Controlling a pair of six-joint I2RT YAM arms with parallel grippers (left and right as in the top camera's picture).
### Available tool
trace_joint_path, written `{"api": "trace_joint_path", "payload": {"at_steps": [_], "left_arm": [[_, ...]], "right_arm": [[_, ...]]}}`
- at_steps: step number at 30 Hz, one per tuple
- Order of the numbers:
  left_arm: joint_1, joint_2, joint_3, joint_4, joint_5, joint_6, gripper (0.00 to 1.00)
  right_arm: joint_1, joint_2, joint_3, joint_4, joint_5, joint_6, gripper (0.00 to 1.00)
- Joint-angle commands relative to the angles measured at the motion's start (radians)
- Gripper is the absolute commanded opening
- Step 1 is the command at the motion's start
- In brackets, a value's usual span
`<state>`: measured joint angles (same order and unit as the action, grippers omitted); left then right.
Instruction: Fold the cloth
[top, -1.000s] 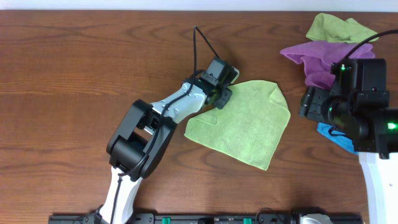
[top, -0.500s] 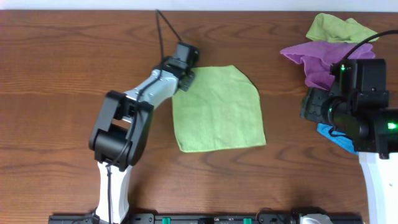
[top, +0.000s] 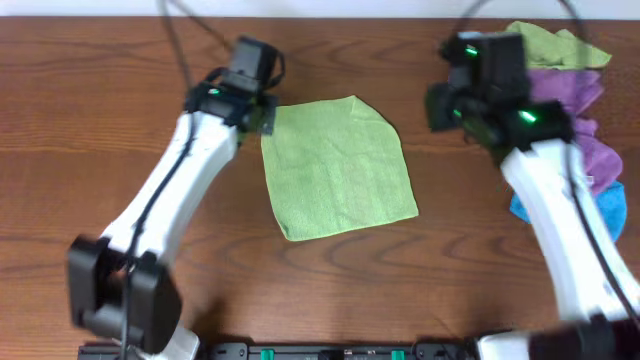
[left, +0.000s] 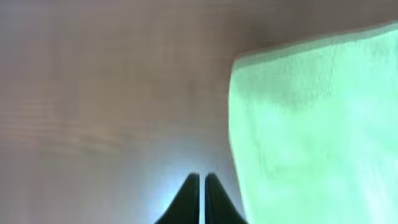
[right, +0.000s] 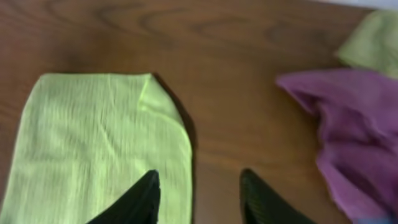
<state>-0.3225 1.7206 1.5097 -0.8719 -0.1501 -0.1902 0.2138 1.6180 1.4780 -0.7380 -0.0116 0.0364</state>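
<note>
A lime green cloth (top: 335, 168) lies spread flat on the brown table, roughly square, with its far right corner turned in. My left gripper (top: 262, 112) is shut and empty just off the cloth's far left corner; in the left wrist view its tips (left: 201, 180) are on bare wood beside the cloth's left edge (left: 311, 124). My right gripper (top: 440, 108) is open and empty, to the right of the cloth's far right corner. In the right wrist view its fingers (right: 199, 186) straddle the cloth's right edge (right: 93, 137).
A pile of cloths sits at the far right: a purple one (top: 575, 95), a yellow-green one (top: 550, 42) behind it, and a blue one (top: 528, 208) nearer. The purple cloth also shows in the right wrist view (right: 345, 130).
My left gripper dragged the cloth leftward, spread it flat and let go of its corner. My right arm swung from the right edge in toward the cloth's far right corner.
</note>
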Motion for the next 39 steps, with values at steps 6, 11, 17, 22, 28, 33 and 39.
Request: {"api": "trace_joint_path", "payload": {"at_steps": [6, 11, 17, 22, 28, 33, 39], "left_arm": [[0.002, -0.010, -0.077, -0.217, 0.204, -0.209, 0.06], [-0.047, -0.078, -0.309, -0.039, 0.332, -0.324, 0.06], [-0.185, -0.085, -0.509, 0.247, 0.388, -0.481, 0.06], [-0.240, -0.085, -0.564, 0.319, 0.307, -0.553, 0.06], [-0.240, -0.085, -0.626, 0.368, 0.283, -0.574, 0.06], [-0.240, -0.085, -0.641, 0.382, 0.280, -0.575, 0.06], [-0.240, -0.085, -0.641, 0.382, 0.281, -0.576, 0.06]], "right_arm": [[0.101, 0.298, -0.005, 0.178, -0.063, -0.090, 0.55], [0.191, 0.370, -0.005, 0.251, 0.167, -0.247, 0.58], [0.175, 0.399, -0.005, 0.317, 0.186, -0.330, 0.59], [0.166, 0.442, -0.005, 0.356, 0.176, -0.334, 0.56], [0.168, 0.485, -0.005, 0.360, 0.176, -0.333, 0.54], [0.180, 0.496, -0.005, 0.344, 0.176, -0.333, 0.51], [0.187, 0.510, -0.005, 0.340, 0.176, -0.334, 0.50]]}}
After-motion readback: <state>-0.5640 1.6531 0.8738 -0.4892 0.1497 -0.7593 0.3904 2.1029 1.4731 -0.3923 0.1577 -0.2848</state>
